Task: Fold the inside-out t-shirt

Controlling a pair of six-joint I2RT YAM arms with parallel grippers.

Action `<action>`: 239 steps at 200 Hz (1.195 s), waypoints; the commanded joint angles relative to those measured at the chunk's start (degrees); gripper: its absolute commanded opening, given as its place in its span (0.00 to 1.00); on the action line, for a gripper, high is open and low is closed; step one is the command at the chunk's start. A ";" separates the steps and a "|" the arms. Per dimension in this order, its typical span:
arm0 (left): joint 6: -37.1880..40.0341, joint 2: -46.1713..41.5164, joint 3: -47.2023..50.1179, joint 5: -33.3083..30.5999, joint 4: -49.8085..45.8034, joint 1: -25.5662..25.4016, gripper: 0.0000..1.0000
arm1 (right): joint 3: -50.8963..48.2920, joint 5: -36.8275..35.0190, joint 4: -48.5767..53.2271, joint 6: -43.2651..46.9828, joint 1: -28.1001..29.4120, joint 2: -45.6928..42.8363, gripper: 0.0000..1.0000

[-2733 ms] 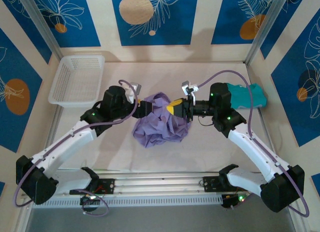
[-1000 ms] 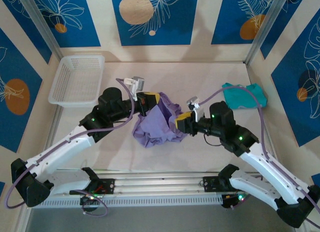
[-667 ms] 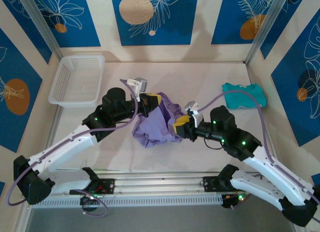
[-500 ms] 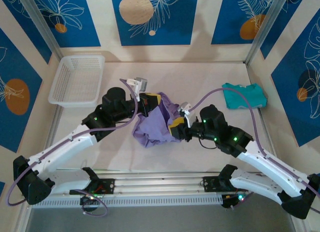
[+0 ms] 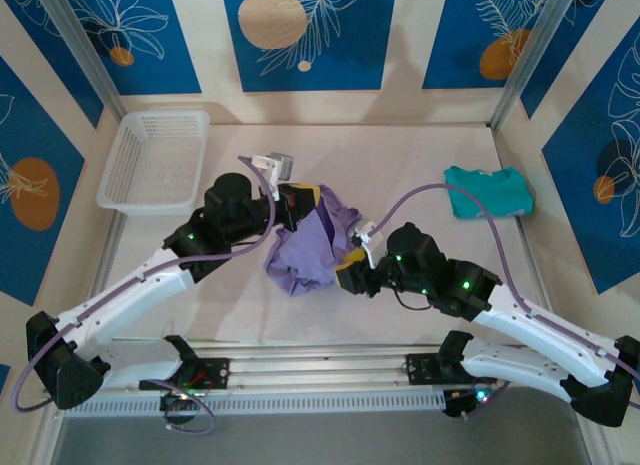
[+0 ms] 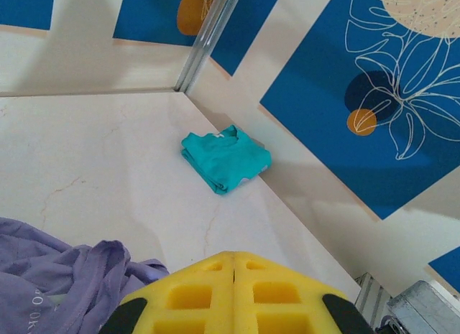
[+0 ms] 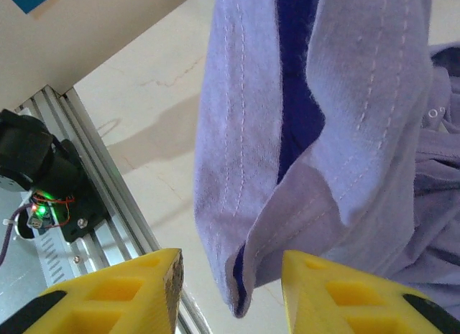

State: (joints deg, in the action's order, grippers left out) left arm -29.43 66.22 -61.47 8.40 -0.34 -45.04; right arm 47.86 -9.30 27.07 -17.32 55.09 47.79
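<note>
ok so we're at the untangling bit, the inside-out t-shirt [image 5: 305, 255] is nowhere near flat yet. Our left hand [image 5: 310, 195] is clamped shut. Judging from above, it has a pinch of the lavender fabric, with the rest of the shirt drooping below it into a crumpled heap on the worktop [image 5: 420, 155]. Our right hand [image 7: 231, 276] is open. A stitched hem edge hangs right in front of it, and the lowest corner dips into the gap between the two yellow fingers [image 7: 122, 294].

What we think matters here: push the right hand in a touch so the hem sits deep between the fingers, not just the tip of the corner. We also want to catch one layer only. The wrist view shows a fold with a darker inside, so grabbing both layers by accident looks easy. Close firmly, then draw the two hands apart so the shirt spreads out. The teal garment [image 6: 224, 158] lies well off beyond the left hand, so no worries there
</note>
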 commanded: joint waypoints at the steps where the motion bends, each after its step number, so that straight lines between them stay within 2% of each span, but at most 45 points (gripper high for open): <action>1: 1.66 0.14 -2.07 -1.31 0.16 -0.62 0.00 | -0.90 -2.86 1.96 -1.09 1.06 -0.47 0.42; 21: 1.66 0.07 -1.97 -1.46 0.16 -0.60 0.00 | -1.33 -3.85 2.23 -0.97 1.34 -0.26 0.41; 54: 1.83 0.05 -2.07 -1.89 0.08 -0.51 0.00 | -1.79 -3.28 1.45 -1.01 1.35 0.22 0.30; 84: 2.00 -0.15 -2.06 -2.79 -0.14 -0.54 0.00 | -1.71 -3.17 1.79 -0.83 1.42 0.31 0.07; 98: 2.12 -0.45 -2.16 -4.74 -0.85 -0.49 0.00 | -1.88 -2.99 1.92 -0.68 1.42 -0.52 0.00; 149: 4.58 -1.40 -3.54 -15.94 -4.06 1.38 0.00 | -3.89 -1.60 1.43 0.86 1.79 -4.55 0.00; 179: 3.40 -1.38 -2.64 -19.31 -5.08 4.35 0.00 | -6.60 -2.56 -1.04 2.15 2.72 -8.17 0.00; 207: 1.38 -1.20 -0.31 -18.95 -4.41 5.92 0.00 | -7.83 -4.64 -3.20 2.96 2.91 -10.09 0.00; 239: 0.65 1.25 -1.14 -14.38 -2.18 5.98 0.00 | -3.28 -13.96 -2.80 3.16 0.62 -6.50 0.00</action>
State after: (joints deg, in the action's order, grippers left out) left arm -27.59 66.11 -62.02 -8.19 -5.17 -39.18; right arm 40.88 -15.46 25.76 -15.49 57.45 39.20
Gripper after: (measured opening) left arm 0.046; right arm 0.065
